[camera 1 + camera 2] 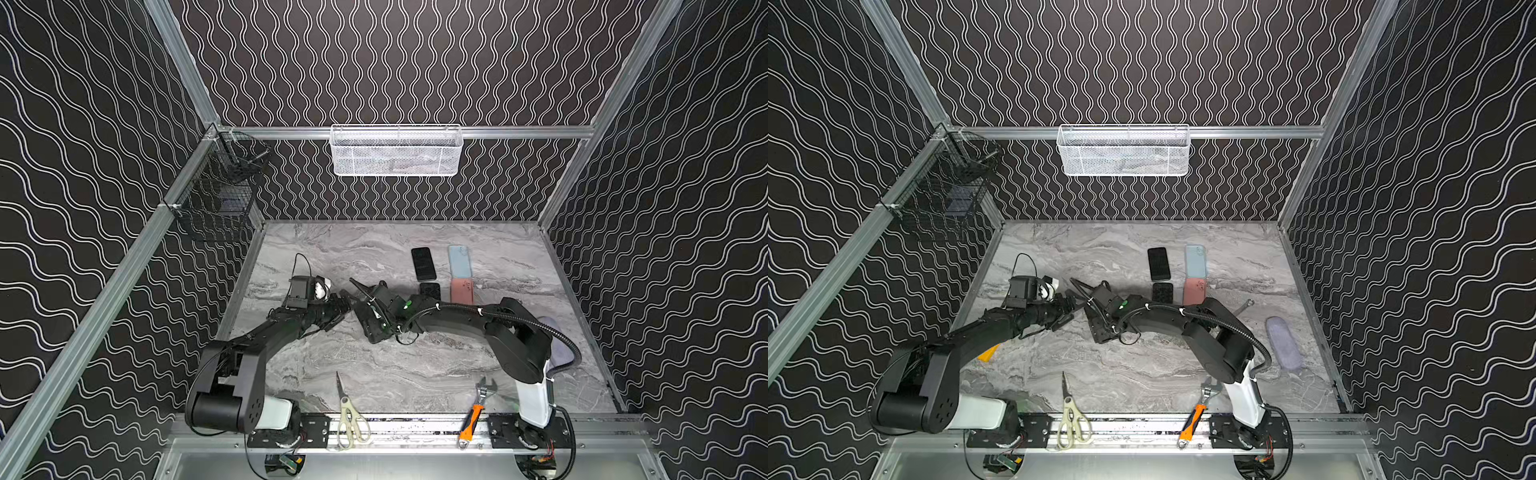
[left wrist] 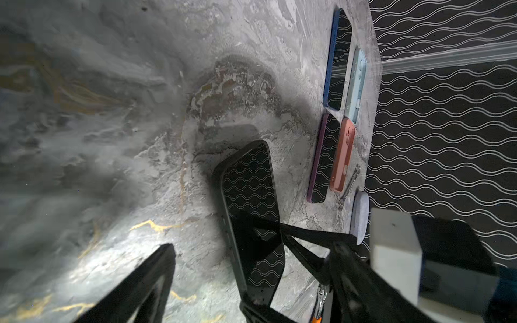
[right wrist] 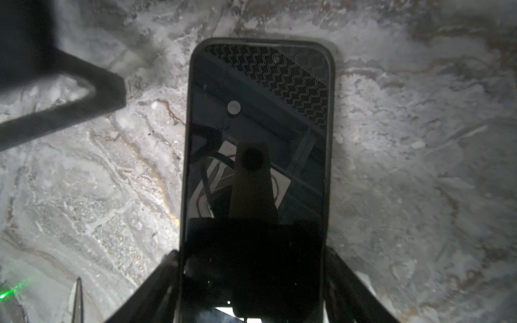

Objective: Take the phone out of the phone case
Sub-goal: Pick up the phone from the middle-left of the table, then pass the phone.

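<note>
Between the jaws of the right gripper sits the phone, its dark case seemingly still on. The left gripper hangs alongside, jaws wide, empty.

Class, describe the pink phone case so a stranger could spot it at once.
On the marble table, four flat items lie in a block right of centre. The pink case is the near right one, in front of the light blue case. It alone is pink; the phone at its left is dark.
</note>
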